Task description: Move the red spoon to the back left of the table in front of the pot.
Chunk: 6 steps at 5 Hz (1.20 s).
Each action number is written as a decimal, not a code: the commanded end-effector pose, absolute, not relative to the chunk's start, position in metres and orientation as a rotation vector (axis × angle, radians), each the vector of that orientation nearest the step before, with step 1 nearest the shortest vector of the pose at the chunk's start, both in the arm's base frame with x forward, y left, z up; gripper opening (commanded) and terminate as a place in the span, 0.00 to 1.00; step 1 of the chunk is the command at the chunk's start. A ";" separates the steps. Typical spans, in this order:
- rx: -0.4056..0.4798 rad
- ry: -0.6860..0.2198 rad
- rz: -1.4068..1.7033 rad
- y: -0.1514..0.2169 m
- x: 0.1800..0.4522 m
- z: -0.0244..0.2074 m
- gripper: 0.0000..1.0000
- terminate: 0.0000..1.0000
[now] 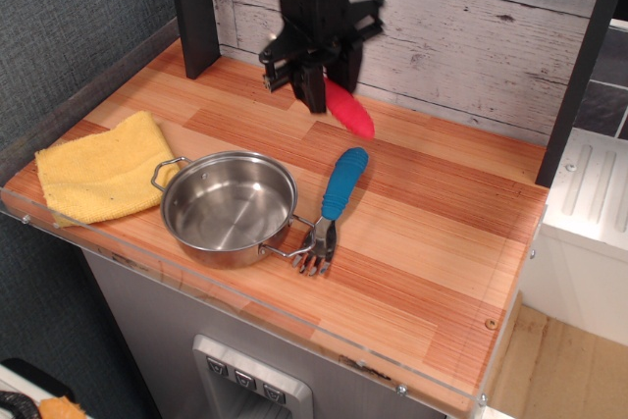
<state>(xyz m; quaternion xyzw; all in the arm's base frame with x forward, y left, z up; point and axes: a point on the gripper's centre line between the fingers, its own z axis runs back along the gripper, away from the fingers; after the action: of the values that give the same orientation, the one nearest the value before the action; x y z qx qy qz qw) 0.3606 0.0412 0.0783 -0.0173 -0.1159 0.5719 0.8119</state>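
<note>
Tool (pixel 316 80) pinching red spoon (pixel 349 111) near its bowl end, at 1 o'clock from pot (pixel 229 207). Stiff, light; ribbed handle likely grips well.

red spoon (pixel 349 111); blue-handled fork (pixel 333 204); yellow cloth (pixel 103 166); striped reddish-brown table (pixel 442 242)

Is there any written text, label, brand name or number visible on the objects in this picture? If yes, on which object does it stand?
None can be read.
The pot, the red spoon, the fork, the yellow cloth, the gripper and the table show no print.
The buttons on the panel below the table are too small to read.
</note>
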 end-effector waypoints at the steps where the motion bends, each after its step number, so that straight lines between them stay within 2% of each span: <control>1: -0.069 -0.257 1.720 0.076 0.375 0.077 0.00 0.00; 2: -0.069 -0.247 1.908 0.086 0.383 0.064 0.00 0.00; 4: -0.040 -0.253 1.835 0.099 0.385 0.038 0.00 0.00; 6: -0.040 -0.233 1.770 0.100 0.380 0.031 0.00 0.00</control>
<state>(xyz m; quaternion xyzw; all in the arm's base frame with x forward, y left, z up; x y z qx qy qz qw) 0.3910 0.0952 0.0151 -0.0059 -0.0834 0.7717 0.6305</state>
